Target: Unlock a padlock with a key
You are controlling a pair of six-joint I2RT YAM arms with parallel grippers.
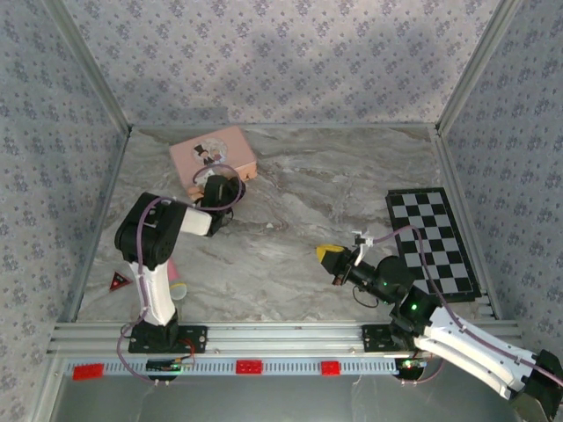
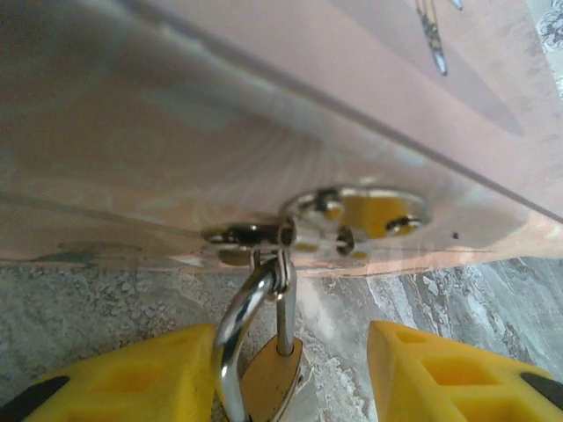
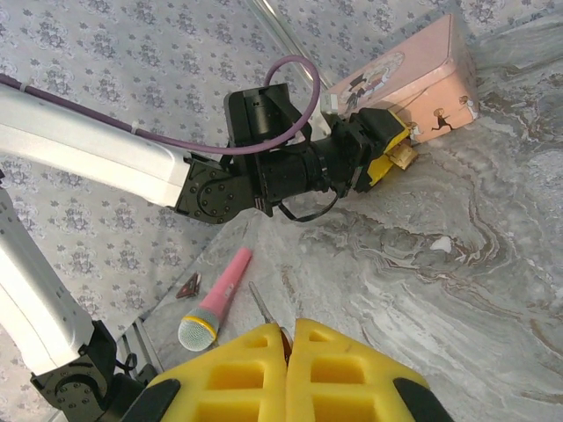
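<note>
Your left gripper (image 2: 295, 365) straddles the padlock (image 2: 268, 380), fingers apart; it dangles from the hasp (image 2: 255, 234) of the pink box (image 2: 264, 114). Small, hard, probably slick and swingy, so pinch its flat body, not the shackle (image 2: 230, 325). Right gripper (image 3: 288, 352): fingers pressed together.

- Walls (image 1: 281, 53) at 9, 12 and 3 o'clock carry grey-blue wallpaper with a small repeating floral motif.
- Tabletop (image 1: 334, 185) is a grey-beige marbled surface.
- Aluminium frame posts (image 1: 88, 66) slant up from the far corners, at 10 and 2 o'clock.
- Aluminium rail (image 1: 290, 338) runs along the 6 o'clock edge.
- Light is soft and even.
</note>
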